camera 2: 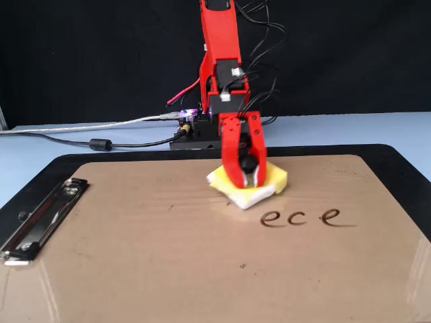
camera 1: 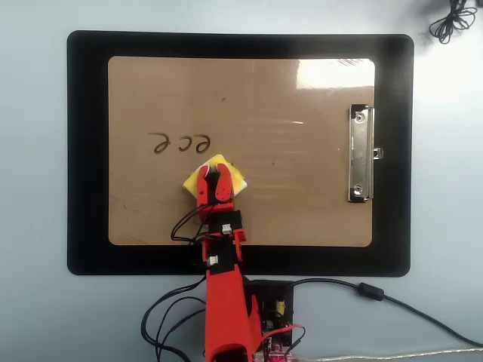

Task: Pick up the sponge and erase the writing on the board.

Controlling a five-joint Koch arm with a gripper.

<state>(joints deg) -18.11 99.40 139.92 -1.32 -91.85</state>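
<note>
The tan board [camera 1: 302,196] [camera 2: 135,269] lies on a black mat, its silver clip [camera 1: 360,154] [camera 2: 40,219] at the right in the overhead view. The writing [camera 1: 179,143] [camera 2: 306,217], dark cursive "ece", is whole. The yellow sponge [camera 1: 234,178] [camera 2: 276,179] with a white edge rests on the board just beside the writing's nearest letter. My red gripper [camera 1: 213,178] [camera 2: 248,182] is shut on the sponge's black round knob from above.
The black mat [camera 1: 87,151] [camera 2: 397,158] frames the board. The arm's base and cables [camera 1: 272,309] [camera 2: 101,143] sit beyond the mat's edge. A coiled black cable [camera 1: 451,16] lies at the overhead view's top right corner.
</note>
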